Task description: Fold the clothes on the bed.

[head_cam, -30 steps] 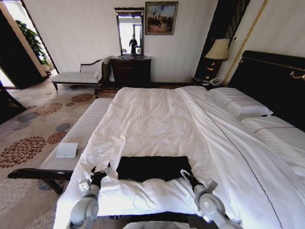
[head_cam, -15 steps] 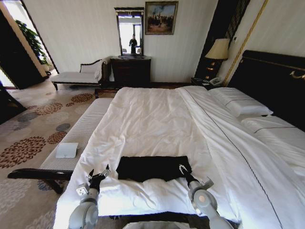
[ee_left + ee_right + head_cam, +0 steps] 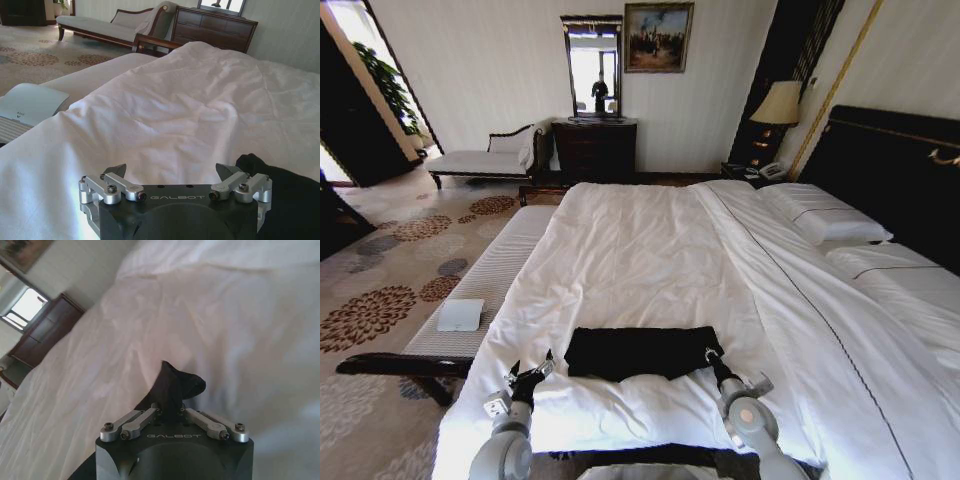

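The black T-shirt [image 3: 638, 351] lies as a flat, wide strip on the white bed [image 3: 640, 250], close to its near edge. My right gripper [image 3: 711, 358] is at the shirt's right end, shut on a corner of the black fabric. In the right wrist view that corner [image 3: 176, 384] rises bunched from the closed right gripper [image 3: 169, 413]. My left gripper [image 3: 532, 371] sits open on the sheet just left of the shirt's left end. The left wrist view shows the left gripper [image 3: 172, 173] spread wide over white sheet, with the shirt's edge [image 3: 282, 200] beside one finger.
A pale upholstered bench [image 3: 490, 275] runs along the bed's left side with a white pad [image 3: 460, 315] on it. Pillows [image 3: 825, 218] and the dark headboard [image 3: 890, 170] are at the right. A chaise [image 3: 485, 160], dresser [image 3: 595, 148] and lamp [image 3: 778, 104] stand at the far wall.
The right gripper has shifted slightly at the shirt's right corner, which sits about where it was. The left gripper has drawn back a bit toward the near edge.
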